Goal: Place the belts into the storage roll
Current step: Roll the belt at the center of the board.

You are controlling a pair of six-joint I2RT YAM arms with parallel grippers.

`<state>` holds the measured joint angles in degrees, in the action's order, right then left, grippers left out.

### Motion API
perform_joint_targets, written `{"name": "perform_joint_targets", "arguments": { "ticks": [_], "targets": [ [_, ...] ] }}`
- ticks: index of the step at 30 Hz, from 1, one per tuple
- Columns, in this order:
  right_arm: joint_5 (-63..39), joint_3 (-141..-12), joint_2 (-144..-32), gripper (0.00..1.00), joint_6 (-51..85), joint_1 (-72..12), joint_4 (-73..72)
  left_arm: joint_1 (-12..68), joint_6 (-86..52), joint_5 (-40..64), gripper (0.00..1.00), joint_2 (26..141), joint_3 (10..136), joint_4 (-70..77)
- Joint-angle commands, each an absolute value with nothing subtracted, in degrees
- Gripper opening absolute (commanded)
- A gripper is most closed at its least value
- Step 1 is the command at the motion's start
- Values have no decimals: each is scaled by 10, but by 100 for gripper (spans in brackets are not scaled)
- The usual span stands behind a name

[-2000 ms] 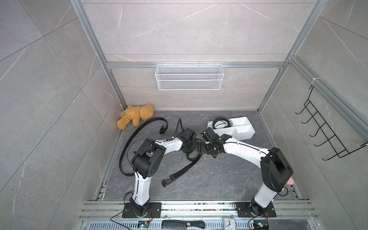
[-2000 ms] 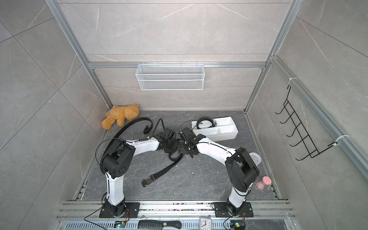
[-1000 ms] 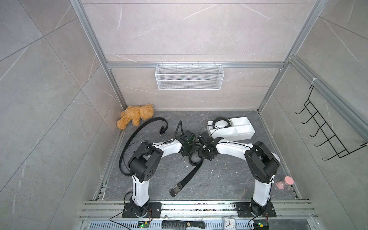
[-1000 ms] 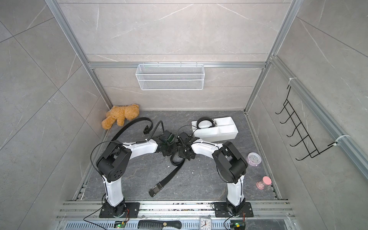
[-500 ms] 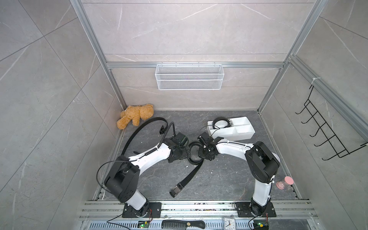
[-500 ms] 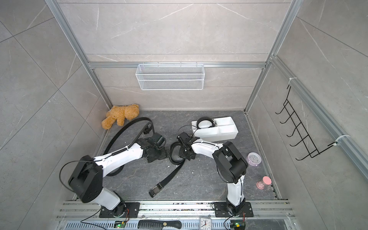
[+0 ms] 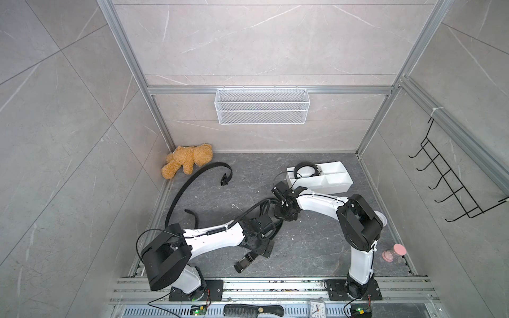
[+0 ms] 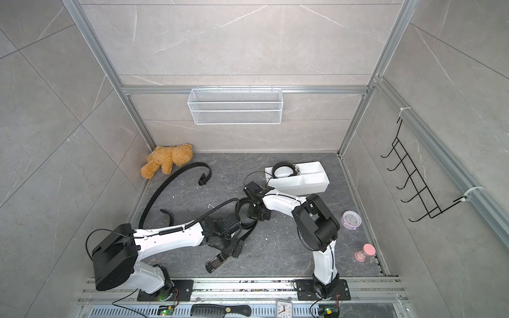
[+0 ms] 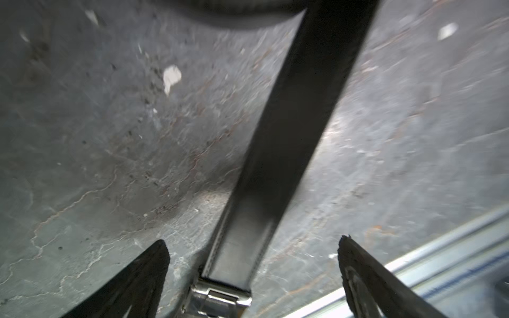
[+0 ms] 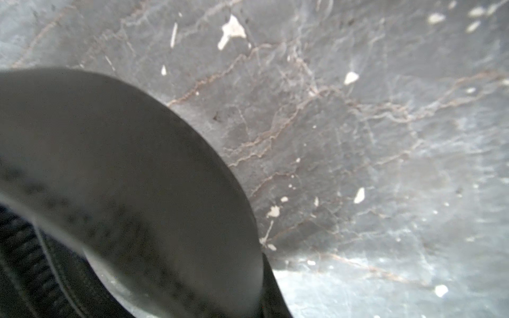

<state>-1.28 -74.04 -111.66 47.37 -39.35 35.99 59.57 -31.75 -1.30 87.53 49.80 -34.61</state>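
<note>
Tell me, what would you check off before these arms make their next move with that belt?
1. Left gripper open: ok, it straddles the half-coiled belt near its buckle.
2. Right gripper gripping that belt's coil: ok, it looks shut on it.
3. Belt fully coiled: not ok, its buckle end lies straight on the floor.
4. Free compartment in the storage roll: ok; only one holds a coiled belt.
5. Last belt picked up: not ok, it lies loose near the teddy bear.

Dark grey stone floor (image 7: 303, 247) was speckled, teddy bear (image 7: 187, 161) lay at 10 o'clock, curved belt (image 7: 187, 187) beside it, storage roll (image 7: 338, 187) at 2, half-coiled belt (image 7: 243, 263) near centre, lilac clock (image 8: 351, 220) at 3, pink hourglass (image 7: 394, 252) at 4.
</note>
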Motion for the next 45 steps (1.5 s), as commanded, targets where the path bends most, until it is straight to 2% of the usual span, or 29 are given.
{"name": "perform_joint_targets", "arguments": {
  "ticks": [1, 3, 5, 7, 9, 12, 14, 18, 23, 29, 31, 35, 45],
  "targets": [
    [-9, -717, -1142, 0, 476, -395, 410, 614, -292, -59, 98, 910, 512, -328],
    [-11, -715, -1143, 0, 477, -396, 410, 628, -288, -83, 98, 938, 520, -334],
    [-11, -713, -1143, 0, 477, -399, 411, 637, -276, -91, 92, 963, 528, -338],
    [-10, -711, -1142, 0, 476, -400, 411, 643, -269, -90, 79, 978, 526, -335],
    [-10, -708, -1140, 0, 472, -401, 414, 643, -271, -90, 57, 996, 528, -348],
    [-6, -706, -1137, 0, 460, -401, 422, 642, -282, -90, 40, 1009, 532, -379],
    [-4, -701, -1136, 0, 447, -401, 431, 641, -279, -83, 36, 1001, 541, -396],
    [0, -695, -1139, 0, 419, -400, 449, 640, -270, -107, 35, 1015, 581, -477],
    [7, -676, -1137, 2, 396, -400, 463, 623, -247, -101, 40, 1015, 595, -511],
    [11, -648, -1120, 2, 386, -399, 464, 611, -186, -52, 61, 980, 601, -499],
    [10, -644, -1117, 2, 386, -399, 462, 609, -179, -44, 60, 977, 605, -498],
    [7, -641, -1112, 3, 384, -399, 460, 607, -180, -72, 49, 976, 616, -506],
    [6, -628, -1100, 5, 379, -399, 458, 588, -166, -126, 45, 932, 616, -496]
  ]
}}
